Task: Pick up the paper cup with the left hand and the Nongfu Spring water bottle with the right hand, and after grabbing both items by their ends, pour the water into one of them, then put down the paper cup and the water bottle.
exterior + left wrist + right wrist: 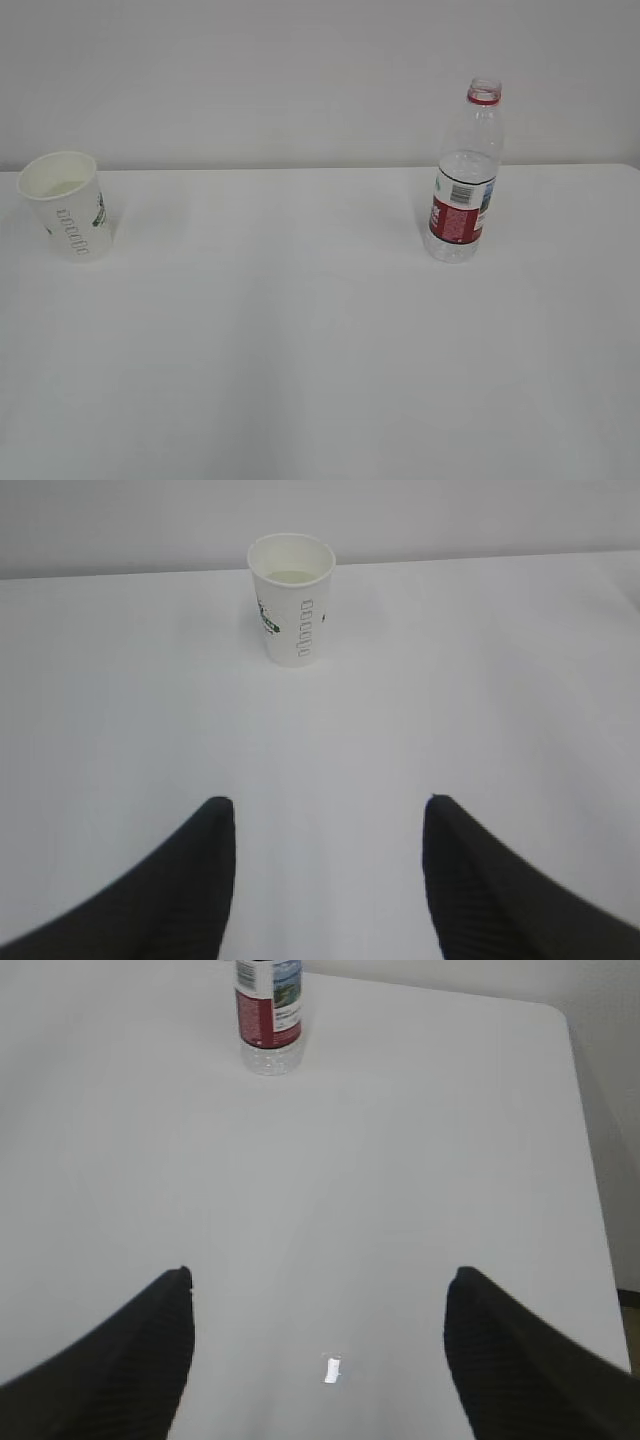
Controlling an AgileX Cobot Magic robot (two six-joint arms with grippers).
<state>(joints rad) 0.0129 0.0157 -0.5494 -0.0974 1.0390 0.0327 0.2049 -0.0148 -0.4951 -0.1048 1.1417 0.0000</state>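
The white paper cup stands upright at the far left of the table, green logo on its side, with clear water filling it at least halfway. The capless Nongfu Spring water bottle stands upright at the right, red neck ring and red label showing; whether water is in it I cannot tell. My left gripper is open, well short of the cup, nothing between its fingers. My right gripper is open wide, far back from the bottle. Neither arm shows in the exterior view.
A white table spreads between cup and bottle. Its right edge and rounded far corner show in the right wrist view. A small bright white speck lies on the table between the right fingers. A pale wall stands behind.
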